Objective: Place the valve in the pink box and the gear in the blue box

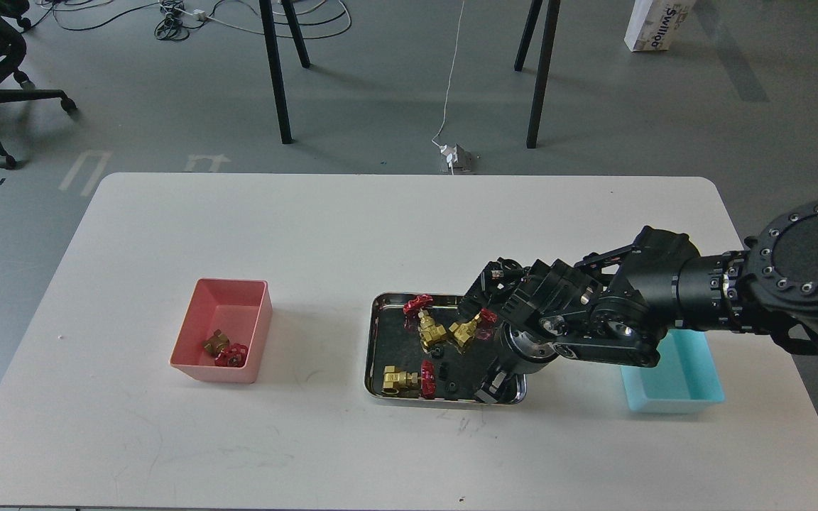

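Note:
Three brass valves with red handwheels lie in the steel tray (373,355): one at the back left (429,328), one beside it (467,328), one at the front left (403,380). Another valve (224,349) lies in the pink box (199,305). Tiny black gears (439,350) (452,387) lie on the tray's dark floor. My right gripper (492,387) points down into the tray's front right corner; its fingers are dark and cannot be told apart. The blue box (689,372) stands right of the tray, partly hidden by my right arm. The left gripper is out of view.
The white table (309,234) carries the pink box at the left, the tray in the middle and the blue box at the right. My right arm (672,298) crosses above the blue box. Chair and table legs stand on the floor beyond.

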Controlling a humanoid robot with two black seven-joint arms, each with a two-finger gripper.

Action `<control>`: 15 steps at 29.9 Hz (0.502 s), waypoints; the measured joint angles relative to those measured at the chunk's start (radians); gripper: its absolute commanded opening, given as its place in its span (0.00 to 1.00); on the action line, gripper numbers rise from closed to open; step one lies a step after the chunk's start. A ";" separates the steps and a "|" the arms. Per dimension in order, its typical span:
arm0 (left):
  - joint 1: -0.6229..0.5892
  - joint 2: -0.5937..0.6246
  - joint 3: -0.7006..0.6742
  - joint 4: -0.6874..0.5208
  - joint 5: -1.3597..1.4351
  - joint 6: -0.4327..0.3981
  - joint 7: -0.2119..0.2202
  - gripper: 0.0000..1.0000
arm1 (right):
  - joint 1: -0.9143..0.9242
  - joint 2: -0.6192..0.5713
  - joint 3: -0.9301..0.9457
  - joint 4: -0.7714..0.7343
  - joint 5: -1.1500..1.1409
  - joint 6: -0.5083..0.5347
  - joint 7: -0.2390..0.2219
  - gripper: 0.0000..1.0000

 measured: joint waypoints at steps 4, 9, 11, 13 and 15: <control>0.002 0.000 0.001 0.000 0.000 0.000 0.000 0.93 | 0.000 0.000 0.000 -0.001 0.000 0.000 -0.001 0.28; 0.002 0.001 0.001 0.000 0.000 0.001 -0.001 0.93 | 0.002 0.000 0.002 -0.001 0.000 0.005 -0.006 0.14; 0.002 0.001 0.001 0.000 0.000 0.001 -0.001 0.93 | 0.004 0.000 0.002 -0.001 0.000 0.009 -0.011 0.09; 0.002 0.001 0.001 0.000 0.000 0.002 -0.001 0.93 | 0.008 0.000 0.004 0.000 0.000 0.012 -0.016 0.07; 0.002 0.002 0.001 0.000 0.000 0.001 -0.001 0.93 | 0.013 0.000 0.011 0.002 0.002 0.012 -0.017 0.06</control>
